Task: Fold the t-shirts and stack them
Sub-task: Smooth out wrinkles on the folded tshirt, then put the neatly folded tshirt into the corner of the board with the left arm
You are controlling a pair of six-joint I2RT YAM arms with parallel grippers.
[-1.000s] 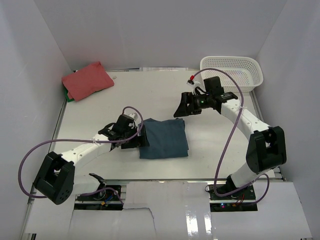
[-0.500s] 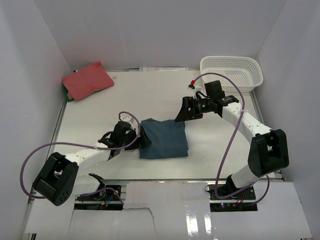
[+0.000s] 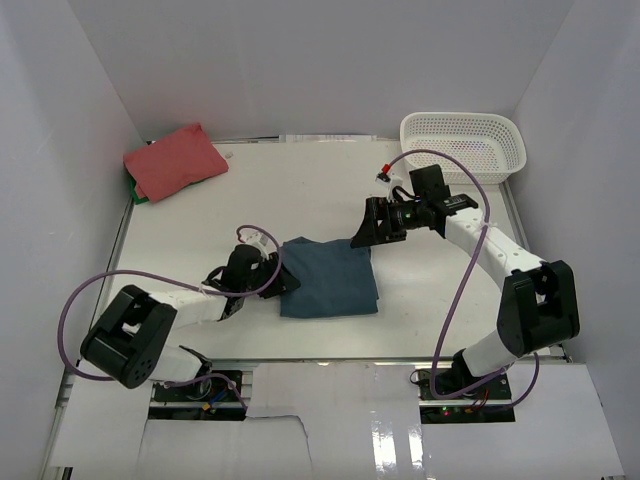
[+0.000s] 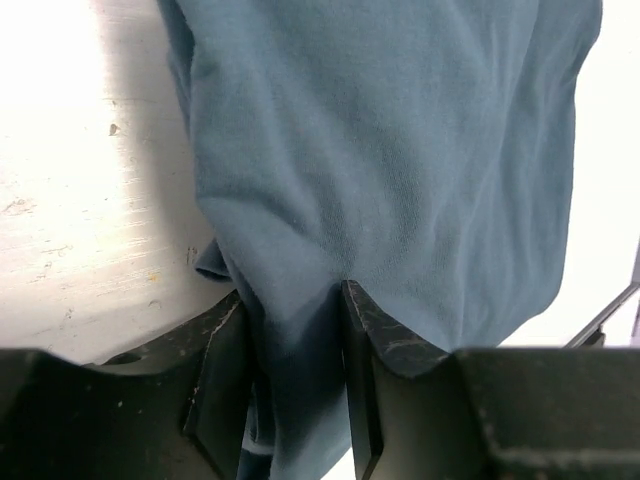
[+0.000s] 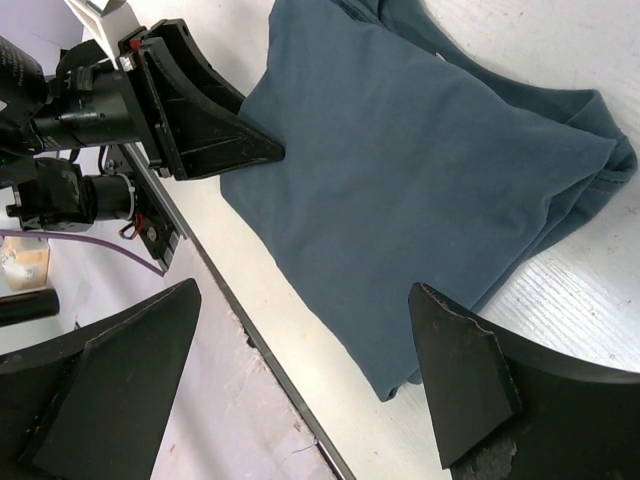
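The left gripper (image 4: 290,385) is partly closed, its fingers pinching a bunched edge of the blue tee (image 4: 400,170), whose folded body spreads out ahead of it. The right gripper (image 5: 303,290) hangs wide open and empty well above the tee's opposite corner. The red tee (image 3: 175,160) lies well apart from both.

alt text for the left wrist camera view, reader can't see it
Close-up of the left gripper, its two black fingers pinching the near edge of a folded teal-blue t-shirt. The shirt fills most of the frame, lying on a white table.
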